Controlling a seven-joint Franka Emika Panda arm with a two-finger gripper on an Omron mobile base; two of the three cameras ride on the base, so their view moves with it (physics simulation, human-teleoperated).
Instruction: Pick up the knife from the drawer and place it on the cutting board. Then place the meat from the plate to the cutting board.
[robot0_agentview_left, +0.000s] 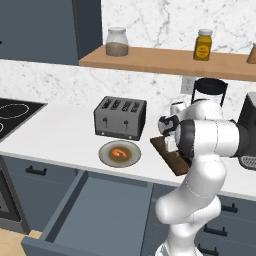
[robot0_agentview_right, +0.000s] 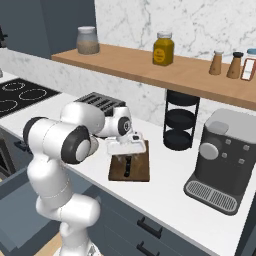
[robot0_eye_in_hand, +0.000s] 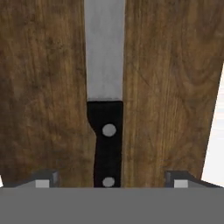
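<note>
The knife (robot0_eye_in_hand: 105, 109) lies flat on the dark wooden cutting board (robot0_eye_in_hand: 43, 87), its black handle toward the hand and its silver blade pointing away. My gripper (robot0_eye_in_hand: 111, 179) hovers just above the handle, open, with its fingertips (robot0_eye_in_hand: 43, 178) wide apart on either side and not touching it. From the right base view the gripper (robot0_agentview_right: 126, 147) is over the cutting board (robot0_agentview_right: 141, 169), with the knife (robot0_agentview_right: 128, 165) below it. The orange-red meat (robot0_agentview_left: 118, 153) sits on the round plate (robot0_agentview_left: 105, 157) in front of the toaster. The wide drawer (robot0_agentview_left: 100, 215) stands pulled out below the counter.
A toaster (robot0_agentview_left: 120, 117) stands behind the plate. A black tiered stand (robot0_agentview_right: 180, 120) and a coffee machine (robot0_agentview_right: 225, 160) are right of the board. The stove (robot0_agentview_left: 12, 115) is at the far left. A wooden shelf (robot0_agentview_right: 150, 70) with jars hangs above.
</note>
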